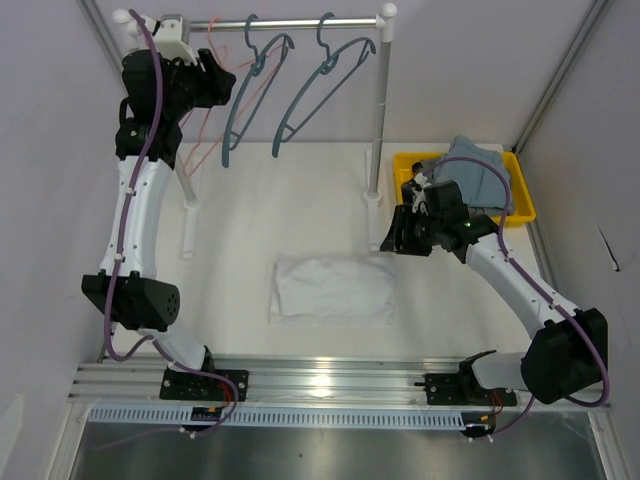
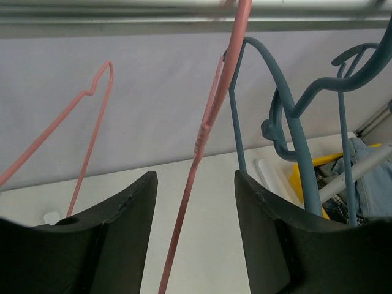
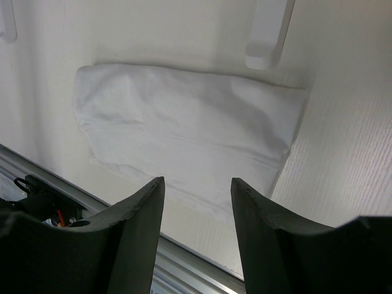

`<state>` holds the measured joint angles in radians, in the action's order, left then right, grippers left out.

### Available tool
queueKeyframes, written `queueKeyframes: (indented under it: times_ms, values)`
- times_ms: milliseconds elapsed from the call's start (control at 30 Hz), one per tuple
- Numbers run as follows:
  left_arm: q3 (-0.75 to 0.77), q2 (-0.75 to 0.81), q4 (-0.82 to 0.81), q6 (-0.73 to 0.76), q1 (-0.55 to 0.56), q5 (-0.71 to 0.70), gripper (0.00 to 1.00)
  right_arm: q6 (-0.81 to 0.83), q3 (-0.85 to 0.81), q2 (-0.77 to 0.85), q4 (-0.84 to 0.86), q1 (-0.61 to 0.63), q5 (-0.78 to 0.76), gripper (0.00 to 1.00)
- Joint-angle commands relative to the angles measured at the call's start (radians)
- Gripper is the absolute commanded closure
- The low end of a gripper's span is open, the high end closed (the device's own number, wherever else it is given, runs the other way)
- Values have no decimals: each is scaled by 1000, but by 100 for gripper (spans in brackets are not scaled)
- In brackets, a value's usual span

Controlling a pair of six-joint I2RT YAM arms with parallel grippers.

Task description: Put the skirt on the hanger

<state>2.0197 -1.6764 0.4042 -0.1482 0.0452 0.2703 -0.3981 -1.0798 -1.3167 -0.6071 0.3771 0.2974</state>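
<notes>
Overhead, the white skirt (image 1: 332,290) lies folded flat on the table (image 1: 300,200), near its middle and toward the near edge, well apart from the clothes rail (image 1: 300,22) at the back. It is not on any hanger.

Left arm is raised to the rail. Left gripper (image 2: 196,245) has its fingers spread. The pink wire hanger (image 2: 202,142) hangs from the rail and its lower wire runs down through the gap between them, with space on both sides; no contact seen. Blue hangers (image 2: 298,153) hang just to the right on the same rail.

Right arm reaches low over the table, just right of the skirt, near the foot of the rack (image 3: 266,37). Right gripper (image 3: 197,208) has its fingers apart and nothing between them. In the wrist view it points at the skirt at a slant. Whether the tips touch the cloth, cannot tell.

Yellow bin (image 1: 521,186) sits at the table's far right, holding blue and grey clothes (image 1: 480,170).
</notes>
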Motion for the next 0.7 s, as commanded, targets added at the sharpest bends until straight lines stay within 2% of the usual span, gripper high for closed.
queueKeyframes:
  times_ms: [0,400,667]
  values:
    - [39,-3,-97,16,-10,32,41,21,-26,-9,35,-6,14,47]
    - [57,-62,-133,-4,-10,56,43,28,-22,-22,44,-14,19,49]
    - [19,-45,-182,-7,-10,44,49,31,-20,-32,49,-15,17,54]
